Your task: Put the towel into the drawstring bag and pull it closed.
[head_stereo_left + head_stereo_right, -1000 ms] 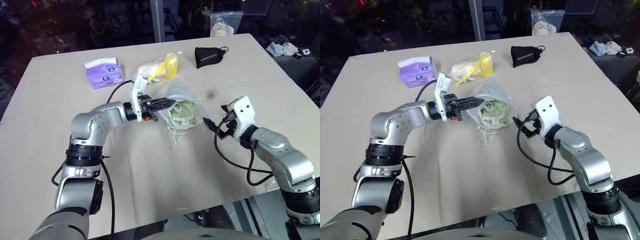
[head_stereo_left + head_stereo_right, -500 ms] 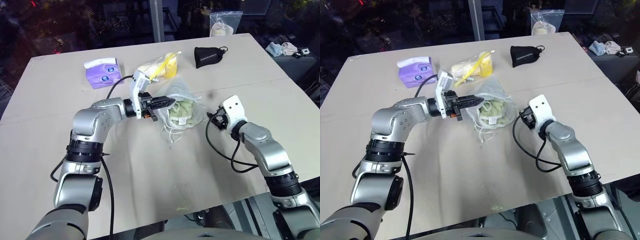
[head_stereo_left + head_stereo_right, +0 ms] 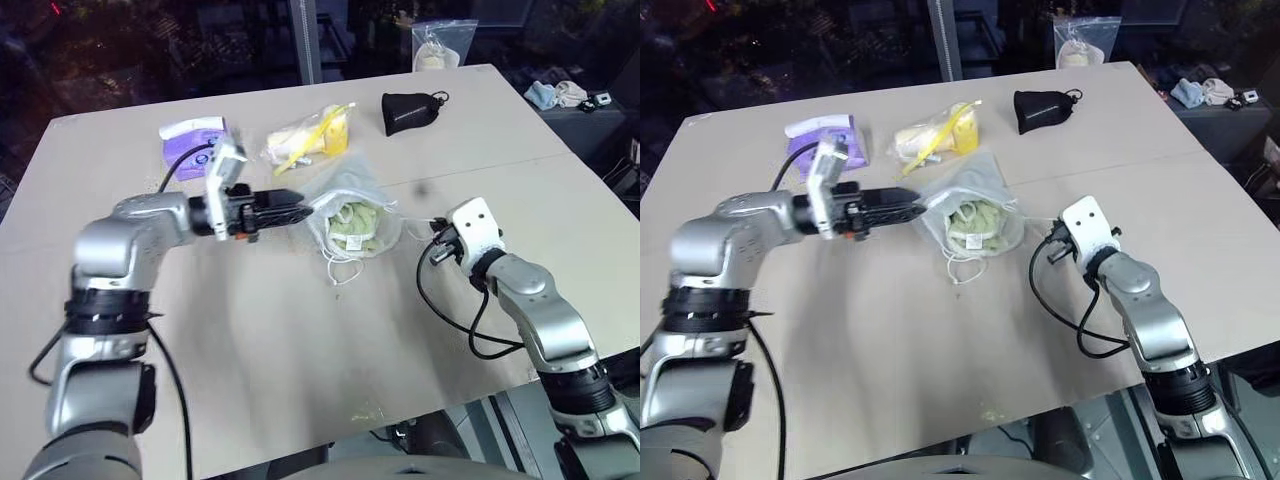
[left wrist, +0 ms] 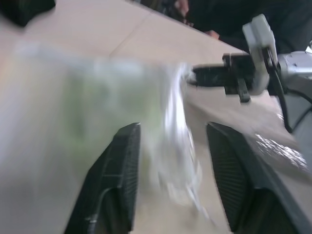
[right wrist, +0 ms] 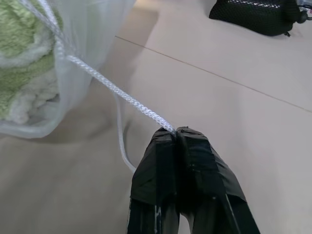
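Your right gripper is pinched on the drawstring bag's cord, your left gripper gapes beside that bag, towel half-blurred inside.

Lab-like room, test table with several items (dark surroundings)

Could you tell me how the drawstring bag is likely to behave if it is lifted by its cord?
The drawstring bag looks thin and crumpled, so it would probably sag limply. The fluffy towel inside seems light, likely slumping to the bottom. The cord, pinched by the right claw, should cinch the mouth.
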`<action>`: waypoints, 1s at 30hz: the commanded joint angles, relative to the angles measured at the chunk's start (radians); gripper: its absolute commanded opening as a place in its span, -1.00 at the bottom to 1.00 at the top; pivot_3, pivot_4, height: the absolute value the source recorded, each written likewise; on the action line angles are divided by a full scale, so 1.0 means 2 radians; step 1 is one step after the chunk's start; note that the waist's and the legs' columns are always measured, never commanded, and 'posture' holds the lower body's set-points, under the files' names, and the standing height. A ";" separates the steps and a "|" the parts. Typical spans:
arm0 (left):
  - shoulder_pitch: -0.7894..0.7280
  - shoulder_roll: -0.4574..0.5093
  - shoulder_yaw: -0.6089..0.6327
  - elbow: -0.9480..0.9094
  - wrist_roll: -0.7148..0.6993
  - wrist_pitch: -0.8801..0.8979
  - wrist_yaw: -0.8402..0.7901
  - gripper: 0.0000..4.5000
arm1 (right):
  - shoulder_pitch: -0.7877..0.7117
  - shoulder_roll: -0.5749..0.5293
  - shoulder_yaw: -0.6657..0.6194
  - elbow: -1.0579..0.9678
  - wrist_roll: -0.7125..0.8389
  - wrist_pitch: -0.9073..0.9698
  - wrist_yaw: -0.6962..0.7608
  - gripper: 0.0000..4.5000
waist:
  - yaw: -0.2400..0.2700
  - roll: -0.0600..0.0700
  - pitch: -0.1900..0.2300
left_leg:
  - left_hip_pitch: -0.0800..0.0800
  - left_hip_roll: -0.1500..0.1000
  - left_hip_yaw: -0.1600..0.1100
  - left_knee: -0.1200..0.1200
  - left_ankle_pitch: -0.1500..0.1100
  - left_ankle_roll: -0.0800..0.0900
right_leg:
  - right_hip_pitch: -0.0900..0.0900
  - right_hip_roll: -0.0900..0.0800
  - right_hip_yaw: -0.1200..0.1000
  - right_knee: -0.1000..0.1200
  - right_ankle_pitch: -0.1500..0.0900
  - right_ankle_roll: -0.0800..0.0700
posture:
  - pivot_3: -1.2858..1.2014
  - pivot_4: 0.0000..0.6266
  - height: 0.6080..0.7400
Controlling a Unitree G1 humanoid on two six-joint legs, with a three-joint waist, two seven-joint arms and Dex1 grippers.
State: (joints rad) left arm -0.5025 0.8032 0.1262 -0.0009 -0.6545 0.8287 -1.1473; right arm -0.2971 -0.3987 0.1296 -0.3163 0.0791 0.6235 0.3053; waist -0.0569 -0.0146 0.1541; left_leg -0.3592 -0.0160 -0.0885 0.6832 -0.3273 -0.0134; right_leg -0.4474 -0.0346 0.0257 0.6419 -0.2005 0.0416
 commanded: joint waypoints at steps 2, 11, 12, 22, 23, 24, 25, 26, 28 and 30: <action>0.077 0.001 -0.004 -0.066 0.026 -0.025 0.036 -0.06 | -0.005 0.001 -0.018 -0.039 -0.001 0.004 -0.003 -1.00 | 0.008 0.000 0.000 | 0.000 0.000 0.000 0.000 0.000 0.000 | 0.000 0.000 0.000 0.000 0.000 0.000 | 0.03 -0.52 1.00; 0.135 -0.121 -0.059 -0.122 0.060 -0.039 0.161 -0.06 | -0.004 0.000 -0.017 -0.054 -0.002 0.018 0.000 -1.00 | 0.021 -0.001 -0.001 | 0.000 0.000 0.000 0.001 0.000 0.000 | 0.001 0.000 -0.001 0.000 0.000 0.000 | 0.03 -0.52 1.00; 0.135 -0.125 -0.065 -0.120 0.065 -0.042 0.165 -0.06 | -0.004 -0.001 -0.017 -0.057 -0.003 0.020 0.000 -1.00 | 0.020 -0.001 -0.001 | 0.000 0.000 0.000 0.001 0.000 0.000 | 0.001 0.000 -0.001 0.001 0.000 0.000 | 0.03 -0.52 1.00; 0.099 -0.188 -0.110 -0.074 0.091 -0.058 0.196 -0.28 | 0.007 -0.005 -0.024 -0.076 -0.006 0.037 -0.004 -1.00 | 0.021 -0.001 -0.001 | 0.000 0.000 0.000 0.001 0.000 0.000 | 0.001 0.000 -0.001 0.000 0.000 0.000 | 0.03 -0.52 1.00; 0.098 -0.189 -0.114 -0.072 0.097 -0.064 0.196 -0.36 | 0.007 -0.004 -0.025 -0.078 -0.006 0.038 -0.004 -1.00 | 0.021 -0.001 -0.001 | 0.001 0.000 0.000 0.001 0.000 0.000 | 0.001 0.000 -0.001 0.000 0.000 0.000 | 0.03 -0.52 1.00; 0.099 -0.191 -0.118 -0.070 0.102 -0.071 0.197 -0.60 | 0.007 -0.004 -0.026 -0.078 -0.006 0.038 -0.005 -1.00 | 0.020 -0.001 -0.001 | 0.001 0.000 0.000 0.001 0.000 0.000 | 0.001 0.000 -0.001 0.000 0.000 0.000 | 0.03 -0.52 1.00; 0.099 -0.191 -0.120 -0.066 0.111 -0.082 0.199 -0.80 | 0.006 -0.003 -0.027 -0.078 -0.007 0.036 -0.006 -1.00 | 0.019 -0.001 -0.001 | 0.001 0.000 0.000 0.001 0.000 0.000 | 0.001 0.000 0.000 0.000 0.000 0.000 | 0.03 -0.52 1.00; 0.099 -0.189 -0.122 -0.057 0.124 -0.099 0.202 -0.99 | 0.005 -0.002 -0.029 -0.076 -0.009 0.032 -0.009 -1.00 | 0.019 -0.001 -0.001 | 0.001 0.000 0.000 0.001 0.000 0.000 | 0.001 0.000 0.000 0.001 0.000 0.000 | 0.03 -0.52 1.00; 0.097 -0.187 -0.116 -0.039 0.146 -0.133 0.214 -0.99 | 0.001 0.000 -0.034 -0.075 -0.013 0.024 -0.015 -1.00 | 0.020 -0.001 -0.001 | 0.001 0.000 0.000 0.001 0.000 0.000 | 0.001 0.000 0.000 0.001 0.000 0.000 | 0.03 -0.52 1.00; 0.089 -0.184 -0.092 -0.020 0.165 -0.183 0.233 -0.99 | -0.009 -0.002 -0.045 -0.077 -0.021 0.013 -0.023 -1.00 | 0.021 -0.001 -0.001 | 0.001 0.000 0.000 0.001 0.000 0.000 | 0.001 0.000 0.000 0.001 0.000 0.000 | 0.03 -0.52 1.00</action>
State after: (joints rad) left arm -0.3037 0.4235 -0.1186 -0.0597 -0.3629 0.5539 -0.7165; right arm -0.2841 -0.3957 0.0883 -0.4196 0.0552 0.6862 0.2786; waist -0.0158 -0.0168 0.1527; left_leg -0.3570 -0.0165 -0.0877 0.6849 -0.3272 -0.0134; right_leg -0.4451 -0.0345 0.0250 0.6431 -0.2001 0.0410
